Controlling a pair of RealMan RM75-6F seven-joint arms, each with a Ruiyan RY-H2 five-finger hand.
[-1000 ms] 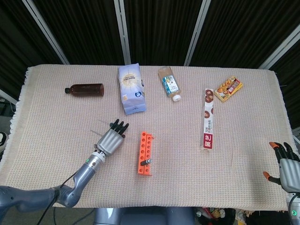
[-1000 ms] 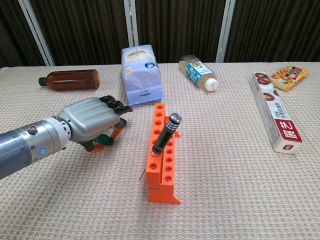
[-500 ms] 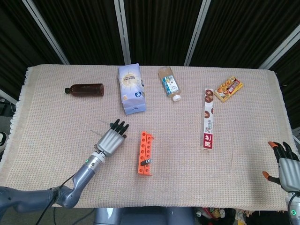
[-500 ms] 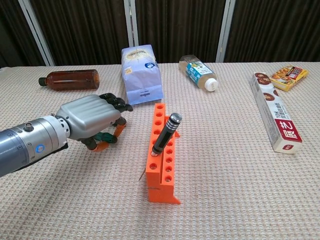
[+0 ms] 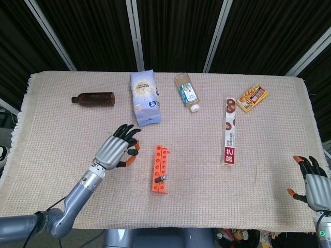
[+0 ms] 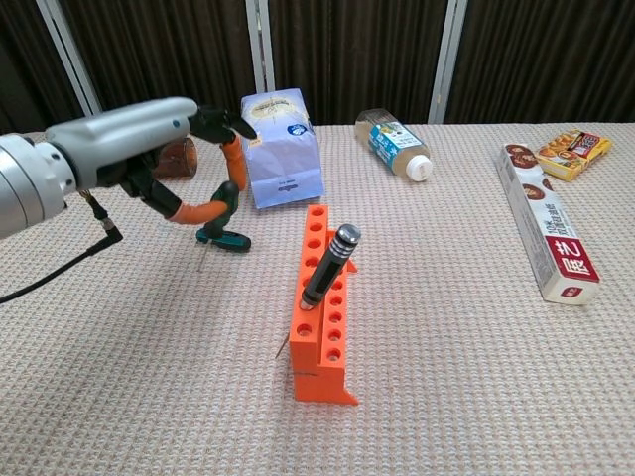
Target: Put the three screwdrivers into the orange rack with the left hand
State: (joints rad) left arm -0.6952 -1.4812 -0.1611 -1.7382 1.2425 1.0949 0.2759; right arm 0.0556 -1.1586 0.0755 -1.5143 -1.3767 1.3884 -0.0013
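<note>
While my left hand (image 6: 149, 149) pinches the green-handled screwdriver (image 6: 220, 220) left of the orange rack (image 6: 322, 307), I judge it light, stiff and slick; the fat handle grips best. One black screwdriver (image 6: 329, 266) is already racked. My right hand (image 5: 313, 181) idles, fingers spread.

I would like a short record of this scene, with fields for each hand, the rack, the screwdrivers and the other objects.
left hand: raised above the cloth, pinches a green-handled screwdriver between thumb and a finger
right hand: at the table's near right edge, fingers apart, holds nothing
orange rack: stands near the table's middle
black-handled screwdriver: already stands tilted in the rack
third screwdriver: lies on the cloth left of the rack
other objects: brown bottle, blue-white bag, clear bottle, long biscuit box, small snack packet
</note>
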